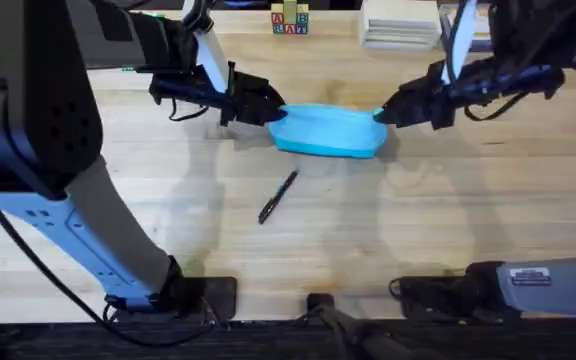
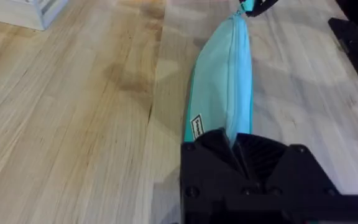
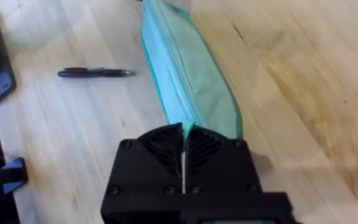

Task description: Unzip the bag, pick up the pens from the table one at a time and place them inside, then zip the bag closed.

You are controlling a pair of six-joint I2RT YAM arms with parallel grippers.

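Bag [image 1: 330, 131] lies on the table [image 1: 448, 215], closer to the far edge than the near one, lengthwise left to right, zipper line running end to end and apparently closed. Left gripper [image 1: 268, 105] is clamped on the bag's left end, jaws narrow with fabric between them; the left wrist view shows the pouch end pinched at the fingers. Right gripper [image 1: 386, 112] is clamped on the right end, jaws shut on the teal zipper pull. Small side tag on the bag [image 2: 197, 128] carries dark print, too small to read. One pen [image 1: 278, 196] lies on bare wood nearer the front edge, apart from the bag, angled diagonally. Lettered blocks [image 1: 289, 19] stand at the far edge; letters not legible.
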